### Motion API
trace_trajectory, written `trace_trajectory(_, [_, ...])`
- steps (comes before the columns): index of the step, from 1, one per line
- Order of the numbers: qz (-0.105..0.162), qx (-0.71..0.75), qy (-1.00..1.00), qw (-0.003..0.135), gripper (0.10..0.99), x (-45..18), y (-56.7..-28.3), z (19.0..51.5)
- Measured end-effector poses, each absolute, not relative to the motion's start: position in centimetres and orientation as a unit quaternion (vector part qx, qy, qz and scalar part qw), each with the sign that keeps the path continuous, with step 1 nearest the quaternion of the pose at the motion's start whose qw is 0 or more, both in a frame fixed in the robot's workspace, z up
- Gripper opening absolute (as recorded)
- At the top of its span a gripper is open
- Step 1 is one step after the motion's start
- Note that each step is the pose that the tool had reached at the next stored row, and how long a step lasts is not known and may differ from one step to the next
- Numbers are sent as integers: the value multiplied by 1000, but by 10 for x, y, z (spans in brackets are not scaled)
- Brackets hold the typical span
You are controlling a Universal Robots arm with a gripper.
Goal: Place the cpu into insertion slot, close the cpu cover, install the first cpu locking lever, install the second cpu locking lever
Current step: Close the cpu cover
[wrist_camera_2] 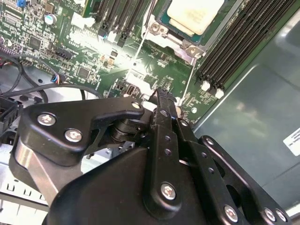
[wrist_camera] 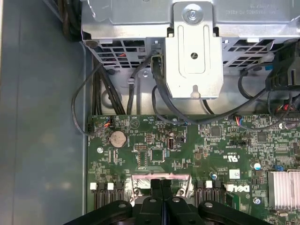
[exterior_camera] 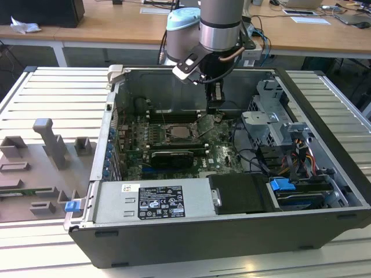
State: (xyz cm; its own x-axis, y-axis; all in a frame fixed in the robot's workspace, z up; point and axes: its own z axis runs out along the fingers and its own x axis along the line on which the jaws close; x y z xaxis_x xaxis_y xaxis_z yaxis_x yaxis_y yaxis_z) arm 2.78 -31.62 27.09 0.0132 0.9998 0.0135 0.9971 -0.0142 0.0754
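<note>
1. Table [exterior_camera: 52, 92] of slatted metal spans the exterior view, and a grey fixture [exterior_camera: 49, 142] rests on it at the frame's left.
2. An open computer case [exterior_camera: 324, 133] lies on the table in the middle of the frame, its inside facing up.
3. The robot arm [exterior_camera: 220, 23] comes down from the upper centre of the frame into the case.
4. A power supply [exterior_camera: 153, 200] sits along the case's lower wall. A silver drive cage [exterior_camera: 272, 116] stands right of centre.
5. The green motherboard [exterior_camera: 220, 150] covers the case floor.
6. The gripper [exterior_camera: 213, 111] hangs close above the board, just to the exterior view's right of the insertion slot [exterior_camera: 170, 132]. In both wrist views its black fingers [wrist_camera: 154, 187] are pressed together, with nothing visible between them.
7. In the second wrist view the cpu [wrist_camera_2: 192, 14] sits pale face up inside the slot's silvery rim, apart from the gripper's tips.
8. Long black memory slots [wrist_camera_2: 234, 42] flank the cpu.
9. Thin wire levers [wrist_camera_2: 189, 82] run from the slot's corners toward the fingertips. I cannot tell whether they touch.
10. A coin cell [wrist_camera: 117, 138] sits on the board in the first wrist view.
</note>
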Motion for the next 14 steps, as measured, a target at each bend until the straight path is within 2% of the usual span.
trace_trajectory(14, [31,711,702,22,106,43,-316,270])
